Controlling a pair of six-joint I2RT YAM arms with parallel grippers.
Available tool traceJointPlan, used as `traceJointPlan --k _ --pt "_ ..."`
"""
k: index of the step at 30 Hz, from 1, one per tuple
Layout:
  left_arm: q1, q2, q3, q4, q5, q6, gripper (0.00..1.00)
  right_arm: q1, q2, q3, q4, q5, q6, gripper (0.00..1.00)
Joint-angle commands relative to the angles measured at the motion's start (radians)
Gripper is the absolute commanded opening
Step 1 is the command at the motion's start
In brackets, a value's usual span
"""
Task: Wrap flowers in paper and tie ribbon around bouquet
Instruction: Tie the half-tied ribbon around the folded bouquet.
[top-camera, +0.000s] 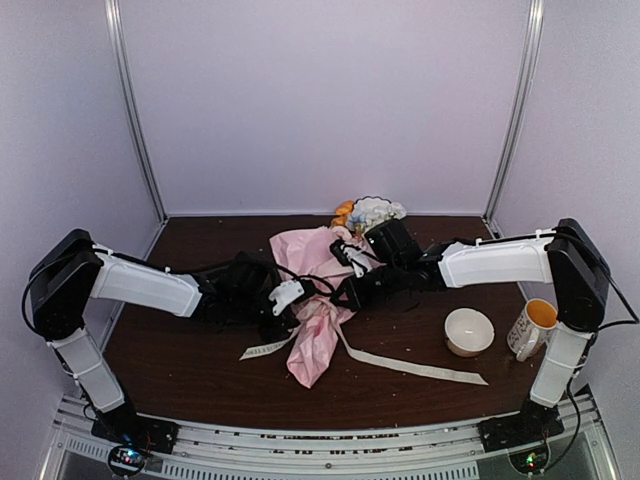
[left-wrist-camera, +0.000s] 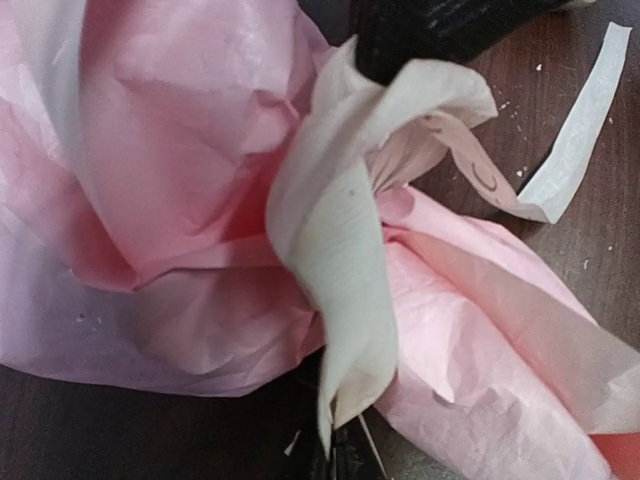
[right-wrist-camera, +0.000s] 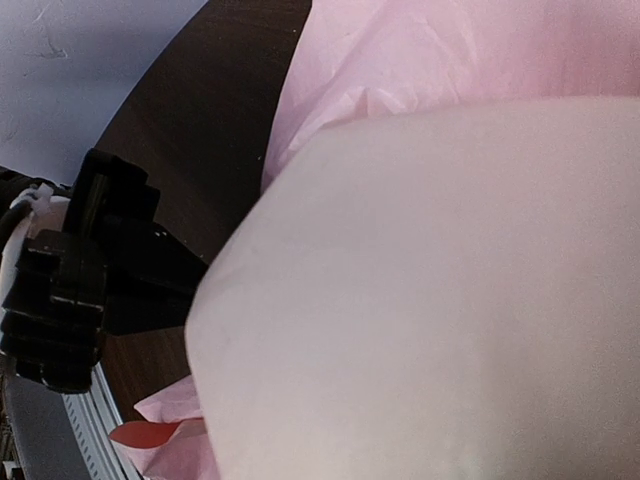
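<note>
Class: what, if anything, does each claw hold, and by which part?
Left claw pinches the ribbon mid-length, beside the paper; the right claw is shut, its hold unclear.

Pale lilac walls (top-camera: 320, 100) close in on three sides, a metal post (top-camera: 135, 110) in each back corner. Dark brown wooden table (top-camera: 200, 375) below, soft even light, metal rail (top-camera: 320, 438) along the near edge.
</note>
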Motion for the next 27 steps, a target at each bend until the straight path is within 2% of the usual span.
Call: traceJointPlan --k 1,2,8,19,27 --pt "0.010 -0.043 -0.017 -0.003 -0.040 -0.016 0.03 0.002 -0.041 0.027 -0.044 0.101 -0.009 0.00" --pt "0.012 -0.052 -0.026 0.000 -0.043 -0.017 0.00 0.002 -0.046 0.025 -0.047 0.115 -0.008 0.00" --pt "0.019 -0.072 -0.042 -0.031 -0.084 -0.051 0.00 0.000 -0.072 0.018 -0.080 0.204 -0.006 0.00" --pt "0.024 -0.106 -0.067 -0.018 -0.058 -0.070 0.02 -0.007 -0.070 0.006 -0.102 0.208 -0.008 0.00" --pt "0.044 -0.117 -0.111 -0.036 -0.111 -0.125 0.00 -0.045 -0.129 -0.103 -0.089 0.216 0.018 0.00"
